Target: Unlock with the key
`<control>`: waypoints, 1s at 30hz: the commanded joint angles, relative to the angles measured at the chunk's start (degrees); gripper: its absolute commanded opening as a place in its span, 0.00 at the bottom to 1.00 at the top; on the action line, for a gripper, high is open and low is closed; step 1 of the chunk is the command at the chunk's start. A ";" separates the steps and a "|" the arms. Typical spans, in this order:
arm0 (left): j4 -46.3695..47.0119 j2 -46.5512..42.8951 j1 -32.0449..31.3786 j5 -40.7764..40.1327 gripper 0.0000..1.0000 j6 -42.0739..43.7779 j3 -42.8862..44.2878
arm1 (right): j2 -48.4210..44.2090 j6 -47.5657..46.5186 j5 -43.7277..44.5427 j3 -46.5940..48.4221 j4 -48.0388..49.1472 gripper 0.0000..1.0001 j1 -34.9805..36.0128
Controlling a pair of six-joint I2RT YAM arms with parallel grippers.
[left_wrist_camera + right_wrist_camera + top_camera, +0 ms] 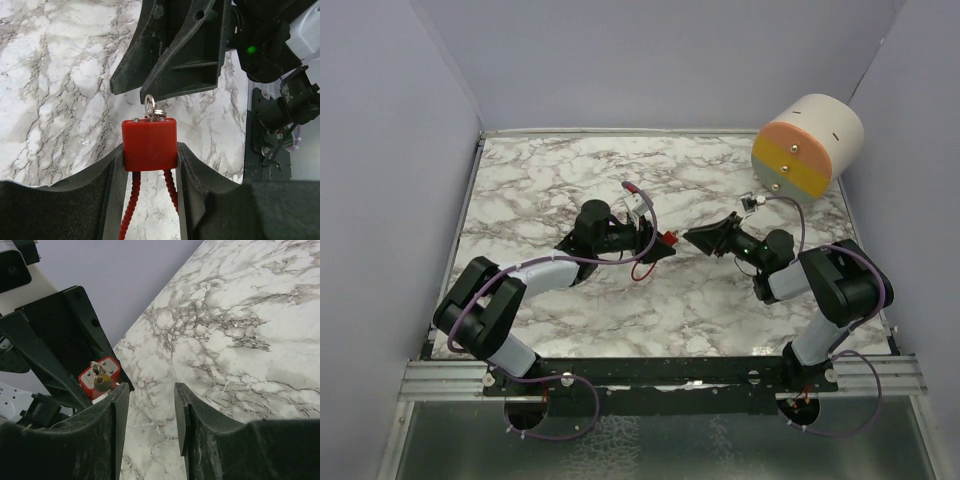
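Observation:
My left gripper [150, 155] is shut on a red padlock [150, 144] and holds it above the marble table; its red cable loop [131, 200] hangs below. A brass key [102, 382] with a small ring [150, 106] sits in the padlock's end face [97, 376]. In the top view the padlock [669, 238] points toward my right gripper [695, 237]. My right gripper [150, 395] is open and empty, its left finger just beside the key, a short gap from the padlock.
A cream cylinder [808, 146] with an orange and yellow face stands at the back right corner. The marble table [710, 300] is ringed by grey walls. A purple cable [638, 200] runs over my left wrist.

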 commanded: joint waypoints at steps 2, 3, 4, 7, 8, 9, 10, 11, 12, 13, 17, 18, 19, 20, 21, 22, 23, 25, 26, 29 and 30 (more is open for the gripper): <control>1.54 -1.99 0.32 4.16 0.00 -1.09 1.30 | -0.35 0.46 -3.58 2.07 19.05 0.41 -0.16; 1.62 -1.76 0.32 4.26 0.00 -1.20 1.34 | -0.41 0.54 -3.61 2.25 19.04 0.41 -0.16; 1.58 -1.66 0.32 4.33 0.00 -1.22 1.41 | -0.46 0.72 -3.88 2.47 19.04 0.41 -0.21; 1.55 -1.13 0.32 4.68 0.00 -1.57 1.76 | -1.01 0.98 -4.52 3.02 19.10 0.41 -0.19; 1.50 -1.02 0.32 4.76 0.00 -1.76 1.86 | -1.23 0.98 -4.82 3.18 19.11 0.41 -0.17; 1.59 -0.99 0.32 4.69 0.00 -1.83 1.99 | -1.48 1.03 -5.06 3.40 19.11 0.41 -0.16; 1.63 -1.00 0.32 4.76 0.00 -1.93 2.11 | -1.76 1.15 -5.30 3.62 19.16 0.41 -0.19; 1.56 -0.97 0.32 4.88 0.00 -2.05 2.28 | -2.03 1.21 -5.58 3.86 19.06 0.41 -0.17; 1.56 -0.86 0.32 5.07 0.00 -2.12 2.50 | -2.20 1.35 -5.71 4.14 19.08 0.41 -0.16; 1.62 -0.90 0.30 5.19 0.00 -2.26 2.68 | -2.47 1.47 -5.66 4.30 19.05 0.40 -0.16; 1.56 -0.66 0.40 5.56 0.00 -2.72 3.31 | -3.22 2.13 -6.49 5.18 19.18 0.39 -0.17; 1.60 -0.44 0.47 5.53 0.00 -2.97 3.50 | -3.32 2.27 -6.91 5.43 19.18 0.39 -0.16; 1.51 -0.34 0.49 5.66 0.00 -3.15 3.77 | -3.44 2.45 -7.16 5.68 19.15 0.39 -0.16; 1.53 -0.23 0.53 5.73 0.00 -3.29 3.92 | -3.60 2.65 -7.34 5.82 19.15 0.38 -0.16; 1.58 -0.13 0.57 5.73 0.00 -3.47 4.12 | -3.73 2.79 -7.47 5.97 19.14 0.38 -0.16; 1.52 -0.02 0.66 5.84 0.00 -3.63 4.32 | -3.87 2.98 -7.46 6.07 19.05 0.38 -0.16; 1.46 0.05 0.73 5.83 0.00 -3.84 4.42 | -3.97 3.10 -7.49 6.18 19.09 0.38 -0.16; 1.59 0.06 0.96 5.83 0.00 -4.11 4.55 | -4.19 3.53 -6.78 6.29 19.09 0.38 -0.16; 1.50 0.06 1.20 5.81 0.00 -4.32 4.58 | -4.33 3.62 -6.41 6.30 19.11 0.37 -0.21; 1.58 -0.07 1.69 5.72 0.00 -4.67 4.42 | -4.42 4.04 -5.99 6.54 19.05 0.37 -0.25; 1.52 -0.16 1.78 5.87 0.00 -4.77 4.37 | -4.39 4.37 -5.99 6.75 19.07 0.37 -0.25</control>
